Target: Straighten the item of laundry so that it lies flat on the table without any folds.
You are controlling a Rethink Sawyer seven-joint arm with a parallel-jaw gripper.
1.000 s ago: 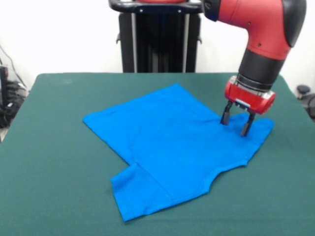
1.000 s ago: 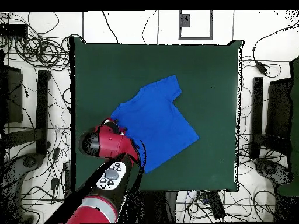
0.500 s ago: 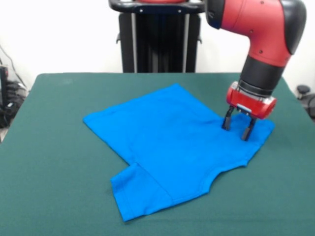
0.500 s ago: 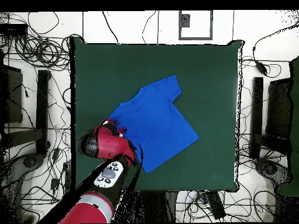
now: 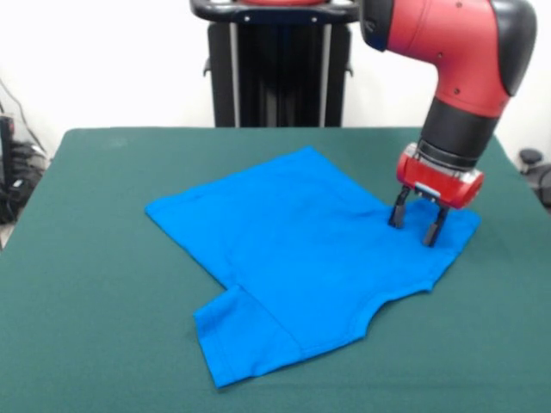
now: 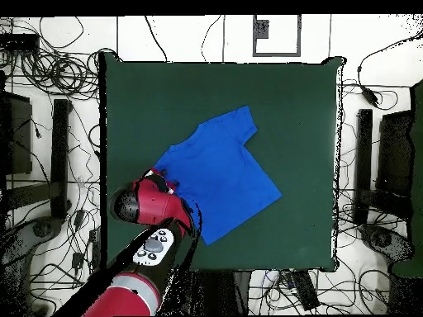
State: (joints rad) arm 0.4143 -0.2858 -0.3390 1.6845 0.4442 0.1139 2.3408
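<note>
Where the T-shirt (image 5: 293, 258) sleeve lies, pincer (image 5: 417, 223) spread, tips seemingly on cloth.

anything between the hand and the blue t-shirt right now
Nothing. In the front view the open hand stands right on the blue T-shirt, its fingertips at the sleeve on the picture's right, no other object between.
</note>
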